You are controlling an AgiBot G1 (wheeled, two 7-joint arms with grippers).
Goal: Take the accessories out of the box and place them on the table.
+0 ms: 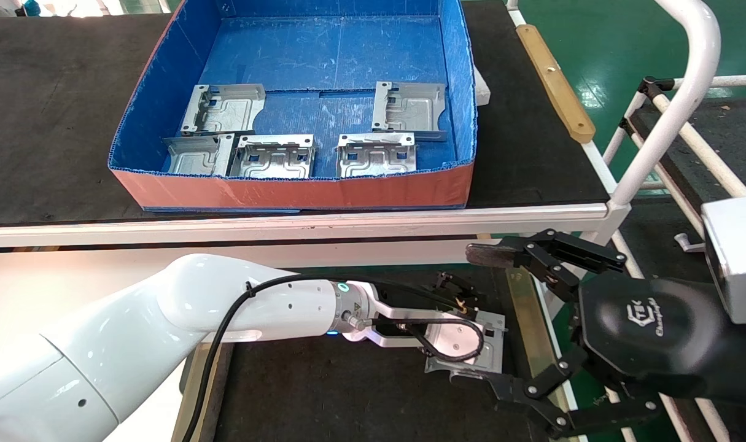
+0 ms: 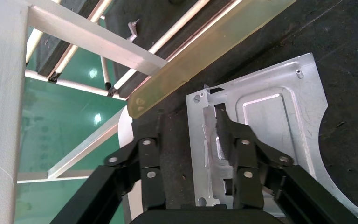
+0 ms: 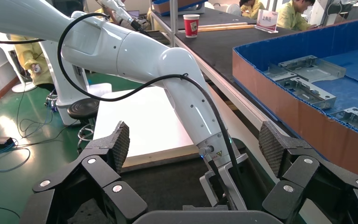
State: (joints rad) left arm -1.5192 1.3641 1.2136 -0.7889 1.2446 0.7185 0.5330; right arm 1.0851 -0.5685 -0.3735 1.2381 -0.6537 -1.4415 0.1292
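The blue box (image 1: 287, 191) with an orange front wall sits on the black bench and holds several silver accessories (image 1: 225, 110), also seen in the right wrist view as accessories (image 3: 307, 67) behind the orange wall of the box (image 3: 307, 121). One accessory (image 1: 492, 353) lies flat on the dark mat of the table (image 1: 323, 387). My left gripper (image 1: 462, 301) hovers low over it. In the left wrist view that gripper (image 2: 189, 114) is open, its fingers either side of the flange of the accessory (image 2: 279, 116). My right gripper (image 1: 468, 316) is open wide beside it, holding nothing (image 3: 196, 142).
A brass-coloured strip (image 1: 526, 331) edges the mat on the right. A white tube frame (image 1: 686, 92) and a grey housing (image 1: 735, 258) stand at the right. A wooden strip (image 1: 557, 80) lies on the bench beside the box. A red cup (image 3: 191, 24) stands farther off.
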